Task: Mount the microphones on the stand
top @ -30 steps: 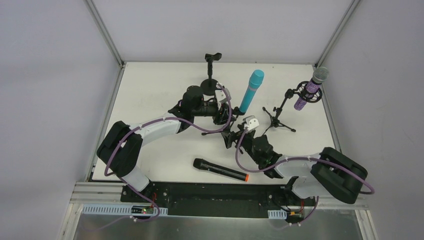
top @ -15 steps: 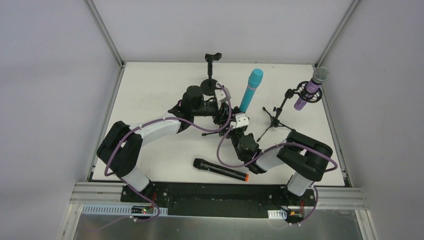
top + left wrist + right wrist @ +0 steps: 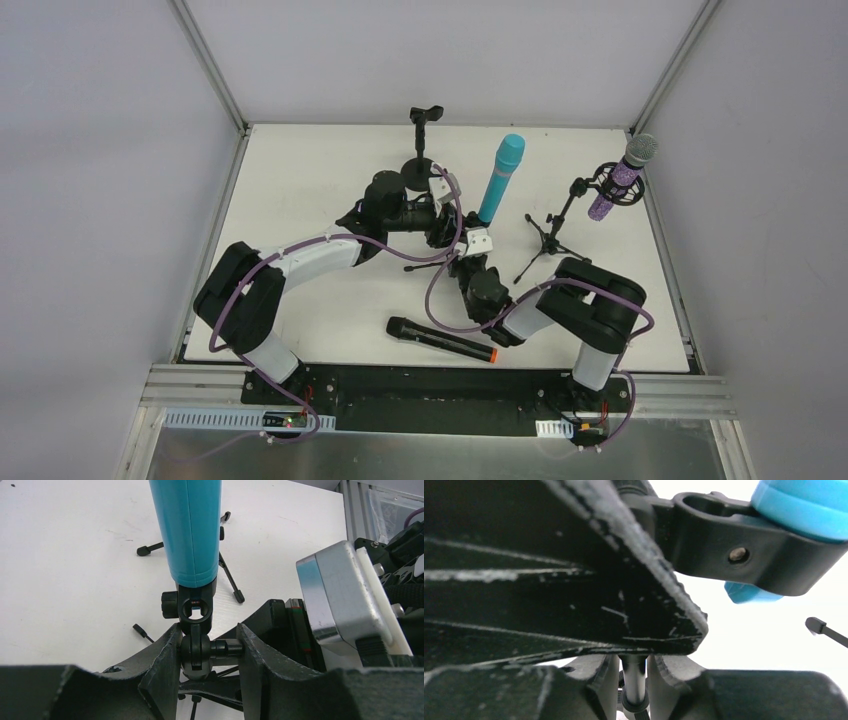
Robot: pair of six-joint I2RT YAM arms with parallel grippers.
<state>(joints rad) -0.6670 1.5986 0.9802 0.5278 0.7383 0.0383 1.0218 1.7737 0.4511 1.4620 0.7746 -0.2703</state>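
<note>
The left hand (image 3: 207,650) is closed on the swivel joint of the tripod stand (image 3: 196,611), directly under the clip that carries the turquoise microphone (image 3: 190,530). That microphone is seated and leans up and away. The right hand (image 3: 634,672) is drawn narrow on the same stand's shaft (image 3: 634,680) (below the clip), with a finger against it on each side. The purple microphone (image 3: 622,175) sits in the mount of the right-hand stand (image 3: 548,238). The black microphone (image 3: 440,340) lies flat on the worktop (image 3: 300,180) near the front edge — unattached.
</note>
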